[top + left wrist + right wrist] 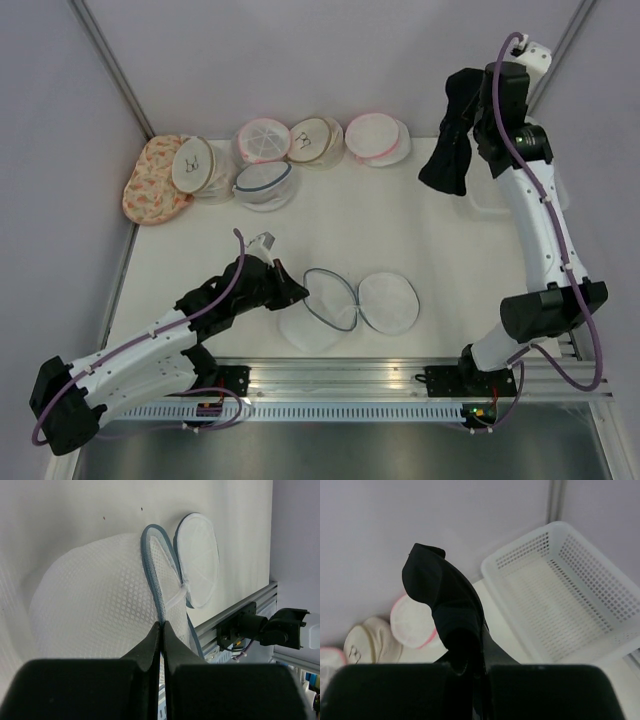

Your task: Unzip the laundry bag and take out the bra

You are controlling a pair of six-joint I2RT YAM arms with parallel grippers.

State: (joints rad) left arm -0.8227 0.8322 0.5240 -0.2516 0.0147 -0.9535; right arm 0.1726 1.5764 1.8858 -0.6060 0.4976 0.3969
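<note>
The laundry bag (330,312) lies open near the front middle of the table, its grey-blue zipper rim spread and its round lid (388,302) flipped to the right. My left gripper (297,293) is shut on the bag's rim at its left side; in the left wrist view the jaws (163,626) pinch the blue zipper rim (152,575). My right gripper (466,112) is raised at the back right and shut on the black bra (448,150), which hangs from it above the table. In the right wrist view the bra (442,595) drapes over the fingers.
A white plastic basket (570,595) stands at the back right, mostly behind the right arm in the top view (485,200). Several other mesh bags (270,160) and a patterned pouch (155,180) line the back of the table.
</note>
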